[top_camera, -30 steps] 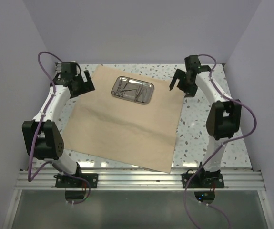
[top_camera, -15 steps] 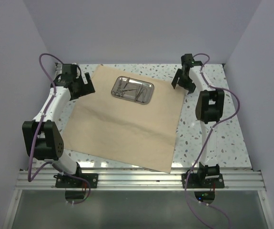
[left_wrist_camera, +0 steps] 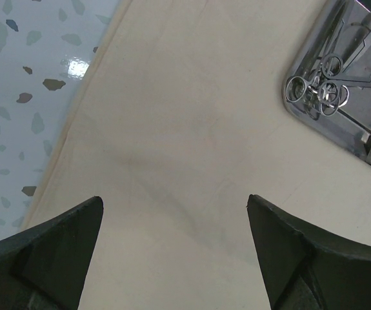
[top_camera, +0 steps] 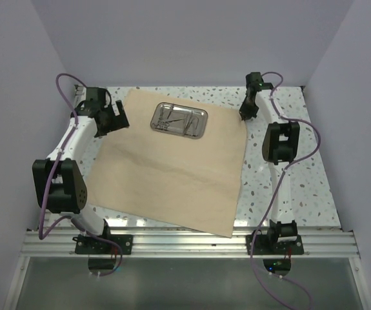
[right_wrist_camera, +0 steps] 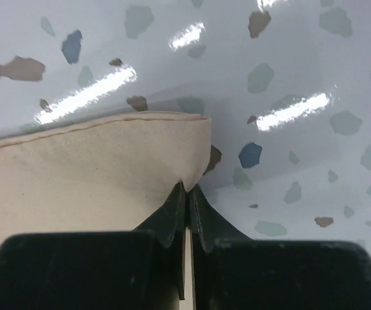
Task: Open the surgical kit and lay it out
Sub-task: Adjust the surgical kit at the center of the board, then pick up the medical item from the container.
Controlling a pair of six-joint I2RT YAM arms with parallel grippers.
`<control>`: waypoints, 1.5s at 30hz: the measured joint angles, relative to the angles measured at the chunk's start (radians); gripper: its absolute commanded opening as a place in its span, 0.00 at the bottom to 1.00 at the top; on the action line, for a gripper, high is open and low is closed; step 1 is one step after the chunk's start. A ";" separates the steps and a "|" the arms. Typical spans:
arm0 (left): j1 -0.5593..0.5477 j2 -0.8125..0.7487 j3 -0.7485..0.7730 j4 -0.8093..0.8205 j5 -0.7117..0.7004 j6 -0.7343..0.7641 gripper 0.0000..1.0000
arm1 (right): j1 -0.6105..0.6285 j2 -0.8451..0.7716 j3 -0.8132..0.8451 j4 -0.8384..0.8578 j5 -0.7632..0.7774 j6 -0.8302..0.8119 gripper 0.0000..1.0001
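The surgical kit's tan cloth wrap (top_camera: pixel 172 168) lies spread flat on the speckled table. Its small steel tray (top_camera: pixel 180 121) sits near the far edge with thin silver instruments (left_wrist_camera: pixel 320 90) inside. My right gripper (top_camera: pixel 244 113) is at the cloth's far right corner. In the right wrist view that gripper (right_wrist_camera: pixel 186 188) is shut, with the hemmed cloth corner (right_wrist_camera: pixel 95 161) pinched between the fingertips. My left gripper (top_camera: pixel 117 118) hovers over the cloth's far left part. In the left wrist view it (left_wrist_camera: pixel 174 203) stands wide open above bare cloth (left_wrist_camera: pixel 191 129), with the tray's rim (left_wrist_camera: pixel 340 139) to its right.
The speckled tabletop (top_camera: pixel 282 174) shows to the right of the cloth and in a narrow strip at its left (left_wrist_camera: pixel 24 97). Lilac walls close in the back and both sides. A metal rail (top_camera: pixel 185 242) with the arm bases runs along the near edge.
My right arm has reached out to the cloth's far right corner, and its gripper has gone from open to shut on that corner. The left gripper has stayed open and barely moved.
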 measured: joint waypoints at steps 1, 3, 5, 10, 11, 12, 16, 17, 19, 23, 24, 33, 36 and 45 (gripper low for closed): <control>0.000 0.001 0.000 0.000 -0.003 0.000 0.97 | 0.000 0.011 0.020 0.007 -0.007 0.004 0.00; 0.000 0.001 0.000 0.000 -0.007 0.001 0.97 | -0.002 0.033 0.051 0.042 -0.024 0.021 0.00; 0.000 0.001 0.000 -0.002 -0.010 0.006 0.97 | -0.003 0.042 0.056 0.090 -0.041 0.044 0.00; 0.000 0.001 0.000 -0.023 -0.029 0.015 0.97 | -0.010 0.117 0.134 0.257 -0.084 0.130 0.00; 0.000 0.001 0.000 -0.029 -0.032 0.015 0.97 | -0.010 0.142 0.160 0.303 -0.093 0.149 0.00; 0.000 0.001 0.000 -0.033 -0.034 0.015 0.97 | -0.011 0.164 0.177 0.351 -0.105 0.168 0.00; 0.000 0.001 0.000 -0.047 -0.038 0.014 0.97 | -0.014 0.210 0.182 0.526 -0.155 0.237 0.00; 0.000 0.001 0.000 -0.049 -0.038 0.014 0.97 | -0.016 0.222 0.183 0.566 -0.169 0.250 0.00; 0.000 0.001 0.000 -0.050 -0.038 0.014 0.97 | -0.018 0.244 0.196 0.617 -0.188 0.269 0.00; 0.000 0.001 0.002 -0.053 -0.039 0.014 0.97 | -0.018 0.196 0.078 0.712 -0.187 0.276 0.00; 0.000 0.001 0.007 -0.057 -0.039 0.014 0.97 | -0.018 0.159 0.010 0.739 -0.179 0.275 0.00; -0.001 0.003 0.030 -0.053 -0.025 0.005 0.97 | -0.022 -0.033 -0.220 0.705 -0.105 0.182 0.96; -0.006 0.005 0.030 -0.051 -0.020 -0.011 0.96 | -0.025 -0.062 -0.220 0.659 -0.087 0.132 0.99; -0.089 0.070 0.129 -0.044 -0.063 -0.064 0.97 | -0.029 -0.369 -0.418 0.524 -0.073 0.043 0.98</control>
